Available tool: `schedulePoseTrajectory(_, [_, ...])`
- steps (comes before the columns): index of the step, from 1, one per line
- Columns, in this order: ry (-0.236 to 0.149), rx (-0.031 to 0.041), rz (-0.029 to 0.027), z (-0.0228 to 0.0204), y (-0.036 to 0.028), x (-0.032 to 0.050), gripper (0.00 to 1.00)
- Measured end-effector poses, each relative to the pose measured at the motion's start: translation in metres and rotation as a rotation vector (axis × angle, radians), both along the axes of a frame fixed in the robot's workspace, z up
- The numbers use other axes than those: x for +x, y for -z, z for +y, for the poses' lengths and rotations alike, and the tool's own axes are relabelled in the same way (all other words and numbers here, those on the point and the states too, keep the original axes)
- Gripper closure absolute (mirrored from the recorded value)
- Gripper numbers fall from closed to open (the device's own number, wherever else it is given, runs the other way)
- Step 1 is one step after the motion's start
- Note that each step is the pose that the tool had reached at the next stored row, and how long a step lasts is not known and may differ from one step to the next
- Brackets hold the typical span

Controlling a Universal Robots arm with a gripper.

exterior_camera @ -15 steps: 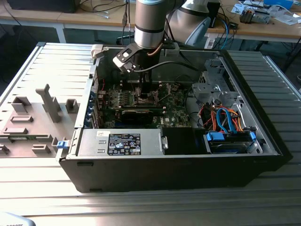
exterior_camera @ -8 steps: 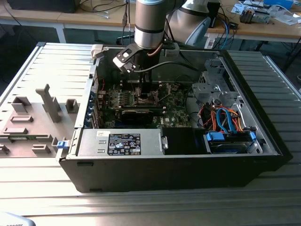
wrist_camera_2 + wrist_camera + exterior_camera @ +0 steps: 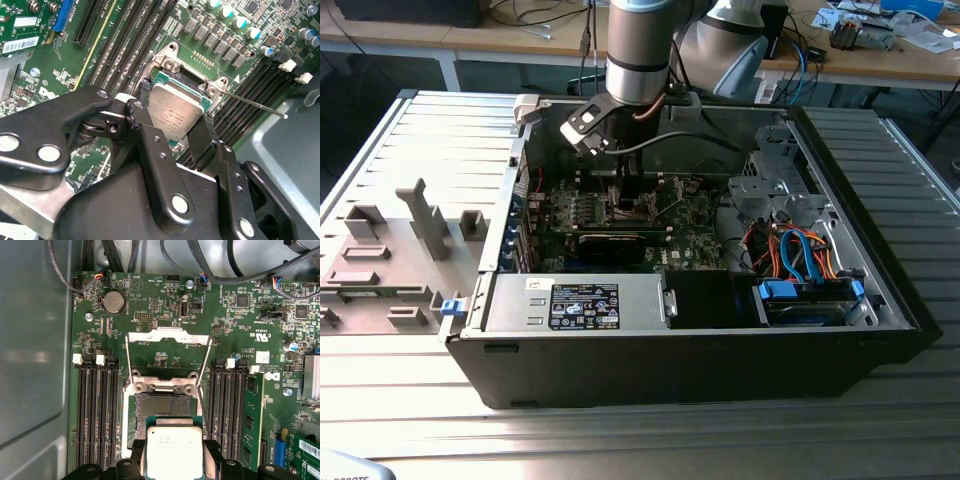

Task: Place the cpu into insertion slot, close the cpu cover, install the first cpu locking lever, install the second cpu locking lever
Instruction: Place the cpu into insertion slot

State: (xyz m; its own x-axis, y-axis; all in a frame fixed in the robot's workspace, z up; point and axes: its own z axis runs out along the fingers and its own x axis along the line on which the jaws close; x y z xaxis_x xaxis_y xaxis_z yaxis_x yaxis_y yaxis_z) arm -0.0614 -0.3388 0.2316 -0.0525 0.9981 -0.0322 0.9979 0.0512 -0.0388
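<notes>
Fingers (image 3: pixel 212 460) of the gripper (image 3: pixel 174 460) clamp two opposite edges of the cpu (image 3: pixel 174 450), jaws narrowed to its width; it is a thin square with a dull grey-silver lid, faint print and a green rim. Just beyond lies the insertion slot (image 3: pixel 161 411), its dark contact field bare, the chip overlapping its near edge, whether touching I cannot tell. Farther on the cpu cover (image 3: pixel 167 335) stands swung open, a silver frame, and in the exterior view the arm (image 3: pixel 638 50) reaches from the upper middle of the frame down into the open computer case (image 3: pixel 880 300).
</notes>
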Motion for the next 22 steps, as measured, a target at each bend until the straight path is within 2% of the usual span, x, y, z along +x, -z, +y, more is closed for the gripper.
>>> schedulePoseTrajectory(15, [0.000, 0.0000, 0.0001, 0.0007, 0.0034, 0.0001, 0.45])
schedulePoseTrajectory(22, [0.000, 0.0000, 0.0000, 0.0018, 0.0080, 0.0003, 0.45])
